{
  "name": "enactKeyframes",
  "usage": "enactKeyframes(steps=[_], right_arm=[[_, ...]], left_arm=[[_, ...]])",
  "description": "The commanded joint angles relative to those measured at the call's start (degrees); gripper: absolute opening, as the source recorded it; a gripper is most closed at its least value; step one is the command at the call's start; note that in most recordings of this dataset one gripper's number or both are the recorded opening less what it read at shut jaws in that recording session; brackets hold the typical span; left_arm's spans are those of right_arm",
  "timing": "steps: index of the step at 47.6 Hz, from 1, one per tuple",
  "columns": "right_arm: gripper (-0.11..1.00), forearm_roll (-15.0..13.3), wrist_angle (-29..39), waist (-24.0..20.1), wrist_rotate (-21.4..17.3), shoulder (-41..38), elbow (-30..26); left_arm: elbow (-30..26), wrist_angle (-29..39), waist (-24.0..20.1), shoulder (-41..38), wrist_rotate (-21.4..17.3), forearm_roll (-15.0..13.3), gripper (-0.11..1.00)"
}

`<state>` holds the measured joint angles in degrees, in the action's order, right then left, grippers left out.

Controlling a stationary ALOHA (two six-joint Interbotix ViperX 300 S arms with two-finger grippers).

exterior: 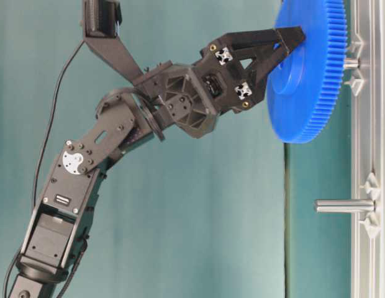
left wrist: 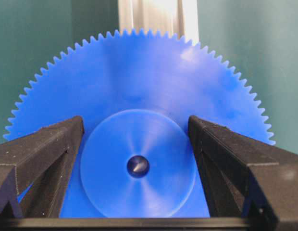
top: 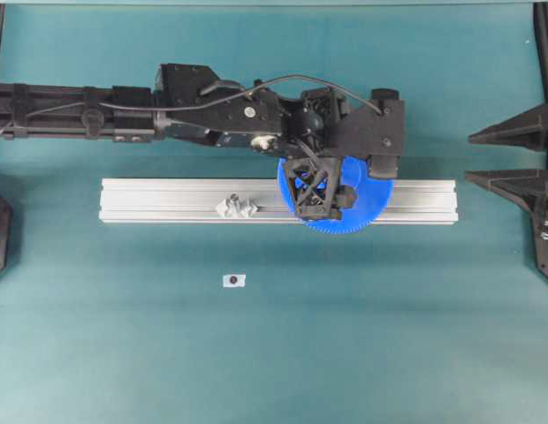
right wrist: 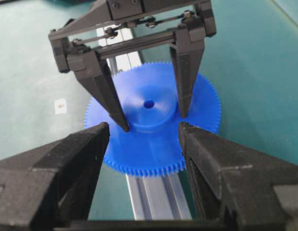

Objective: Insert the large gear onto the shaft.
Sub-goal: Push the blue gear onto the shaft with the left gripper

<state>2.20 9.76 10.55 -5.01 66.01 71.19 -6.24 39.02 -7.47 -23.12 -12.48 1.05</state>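
Nearest you in the right wrist view, the right gripper (right wrist: 142, 132) hangs with its two black fingers spread wide and nothing between them. It sits off the end of the rail, well clear of the work.

Just past those fingers lies the large gear (right wrist: 149, 148), a big bright-blue plastic disc with fine teeth all round its rim. It lies flat over the long grooved aluminium rail (top: 168, 201), towards the right half of it. In the table-level view you can see the disc standing a little clear of the rail rather than resting on it.

The left gripper (right wrist: 154, 120) comes down on the gear from above. Its black fingers (left wrist: 43, 149) are closed against either side of the raised round hub (right wrist: 149, 113), so you have the gear clamped by the hub. Through the small centre hole (left wrist: 138, 166) a dark tip with a small glint shows. A short metal peg (exterior: 351, 63) runs from the rail up into the underside of the gear.

Further along the rail, well apart from the gear, the shaft (top: 232, 205) stands bare. It is a thin, pale silvery upright peg with tiny clear diamond-shaped pieces (top: 247, 210) at its foot.

In front of the rail, a small white tag with a dark spot (top: 233, 280) lies alone on the teal table cover (top: 345, 353).
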Motion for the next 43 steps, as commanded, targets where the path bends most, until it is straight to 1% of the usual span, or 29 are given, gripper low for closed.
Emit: enactKeyframes(steps=[1, 13, 21, 27, 35, 43], right_arm=[[0.68, -0.09, -0.53, 0.18, -0.53, -0.44, -0.53], [0.68, 0.00, -0.53, 0.18, -0.53, -0.44, -0.62], [0.68, -0.09, -0.53, 0.09, -0.53, -0.44, -0.53], [0.68, -0.09, -0.53, 0.09, -0.62, -0.44, -0.53], [0.68, 0.00, -0.53, 0.09, -0.53, -0.44, -0.62], [0.68, 0.00, -0.53, 0.09, -0.62, -0.44, -0.79]], left_arm=[[-0.44, 1.32, 0.09, 2.46, -0.44, 0.09, 0.87], [-0.53, 1.76, 0.53, 2.64, -0.53, 0.09, 0.87], [-2.11, 1.76, 0.44, 2.72, -0.62, 0.09, 0.87], [-2.29, 2.02, 0.62, 2.72, -0.79, 0.09, 0.87], [-2.11, 2.72, 0.88, 2.72, -2.64, 0.09, 0.87], [-3.25, 2.90, 0.88, 3.08, -2.81, 0.09, 0.87]])
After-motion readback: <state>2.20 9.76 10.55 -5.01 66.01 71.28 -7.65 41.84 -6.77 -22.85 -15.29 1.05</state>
